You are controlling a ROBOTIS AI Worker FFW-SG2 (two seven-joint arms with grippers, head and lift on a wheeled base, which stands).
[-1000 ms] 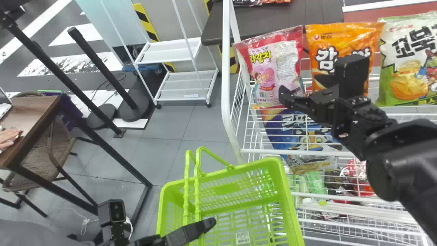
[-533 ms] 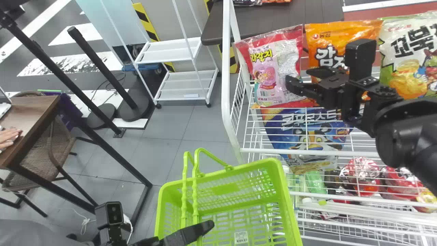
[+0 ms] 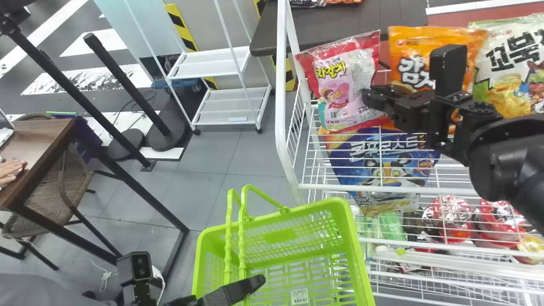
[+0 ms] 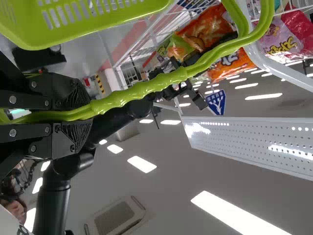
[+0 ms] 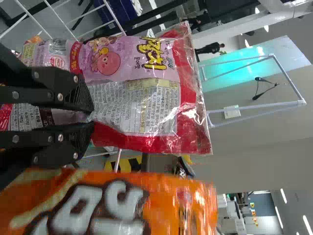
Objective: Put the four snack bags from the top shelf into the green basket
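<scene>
Head view: R gripper (image 3: 370, 97) clamped on side of red/pink snack bag (image 3: 340, 87), bag tilted at L end of top shelf (image 3: 323, 187). Glossy film, crinkly clear top edge, cartoon, yellow lettering w/ dark outline, pale small-print block, barcode. Orange bag (image 3: 403, 49) beside it, big white letters. L gripper (image 3: 253, 284) closed on basket handle (image 3: 241, 238).

Head view: bright, fairly even indoor light, shadows soft. Glints on pink-red bag (image 3: 352, 72) at 1-2 o'clock, hot spots on foil packs (image 3: 449, 216) near 4. Left wrist view: light comes from ceiling strips (image 4: 234, 215), blown to flat white; streaky glare on perforated panel (image 4: 234, 142). Right wrist view: crinkled clear edge of pink-red bag sparkles, teal panel (image 5: 244, 71) glows.
</scene>
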